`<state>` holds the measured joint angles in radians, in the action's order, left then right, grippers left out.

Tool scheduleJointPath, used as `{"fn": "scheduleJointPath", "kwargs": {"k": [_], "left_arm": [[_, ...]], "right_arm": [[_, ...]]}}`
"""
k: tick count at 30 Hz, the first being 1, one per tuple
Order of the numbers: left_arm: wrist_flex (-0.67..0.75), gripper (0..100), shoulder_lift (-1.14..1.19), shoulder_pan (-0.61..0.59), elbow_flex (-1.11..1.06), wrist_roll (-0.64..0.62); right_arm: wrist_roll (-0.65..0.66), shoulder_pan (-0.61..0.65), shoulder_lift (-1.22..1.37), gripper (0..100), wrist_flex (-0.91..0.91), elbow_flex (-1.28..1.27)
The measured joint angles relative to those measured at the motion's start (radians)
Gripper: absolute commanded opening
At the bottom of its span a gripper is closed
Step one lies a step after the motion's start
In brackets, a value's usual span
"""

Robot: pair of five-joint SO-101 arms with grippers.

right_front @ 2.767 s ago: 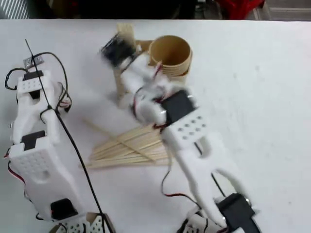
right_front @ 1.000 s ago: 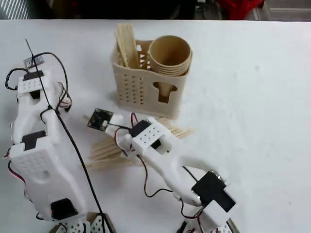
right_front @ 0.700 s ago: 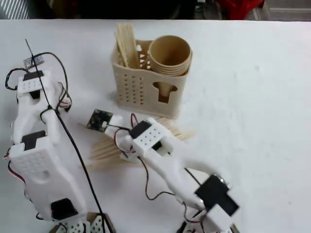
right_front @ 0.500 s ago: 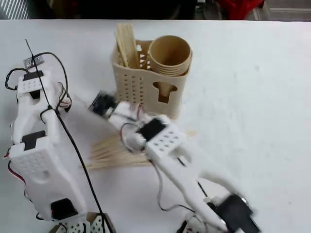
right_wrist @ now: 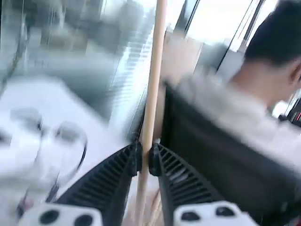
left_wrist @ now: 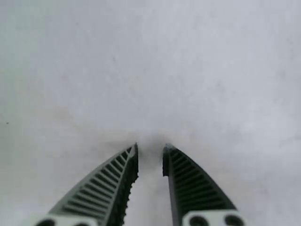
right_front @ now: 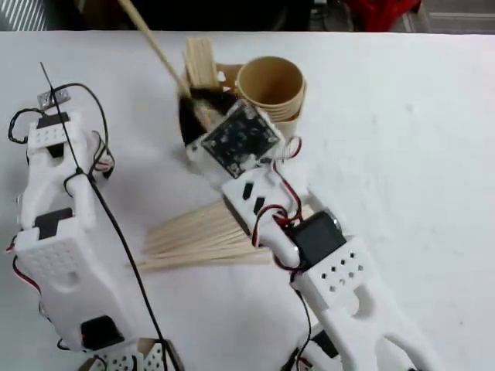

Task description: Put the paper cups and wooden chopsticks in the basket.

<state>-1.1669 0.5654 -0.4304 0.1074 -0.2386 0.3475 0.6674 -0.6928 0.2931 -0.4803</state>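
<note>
My right gripper (right_front: 197, 108) is shut on a single wooden chopstick (right_front: 151, 39), held over the near left side of the cream basket (right_front: 224, 75). The stick slants up toward the far left. In the right wrist view the chopstick (right_wrist: 151, 94) runs straight up from between the closed fingers of that gripper (right_wrist: 145, 157). A stack of paper cups (right_front: 271, 85) and several chopsticks (right_front: 201, 60) stand in the basket, whose front is hidden by the arm. A fan of loose chopsticks (right_front: 197, 236) lies on the table. My left gripper (left_wrist: 150, 149) hangs over bare table, narrowly open and holding nothing.
The left arm (right_front: 54, 201) stretches along the left side of the white table (right_front: 402, 131) with a black cable (right_front: 116, 232) beside it. The right arm's body (right_front: 332, 270) crosses the near middle. The table's right half is bare.
The right arm rose from the chopstick pile with one chopstick in its gripper and swung up to the basket. The left arm stayed still.
</note>
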Motion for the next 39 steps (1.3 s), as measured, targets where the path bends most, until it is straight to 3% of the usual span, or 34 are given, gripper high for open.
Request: {"fn": "scheduleJointPath", "kwargs": {"k": [8, 15, 25, 39], "left_arm": [[0.0, 11, 0.0, 0.0, 0.0, 0.0], [0.0, 11, 0.0, 0.0, 0.0, 0.0], [0.0, 11, 0.0, 0.0, 0.0, 0.0], [0.0, 11, 0.0, 0.0, 0.0, 0.0]], "right_arm": [[-0.002, -0.072, 0.282, 1.8, -0.069, 0.232], [-0.037, -0.074, 0.416, 1.7, -0.17, 0.255], [-0.049, -0.118, 0.509, 1.7, -0.367, 0.106], [-0.049, -0.127, 0.517, 1.8, -0.473, -0.061]]}}
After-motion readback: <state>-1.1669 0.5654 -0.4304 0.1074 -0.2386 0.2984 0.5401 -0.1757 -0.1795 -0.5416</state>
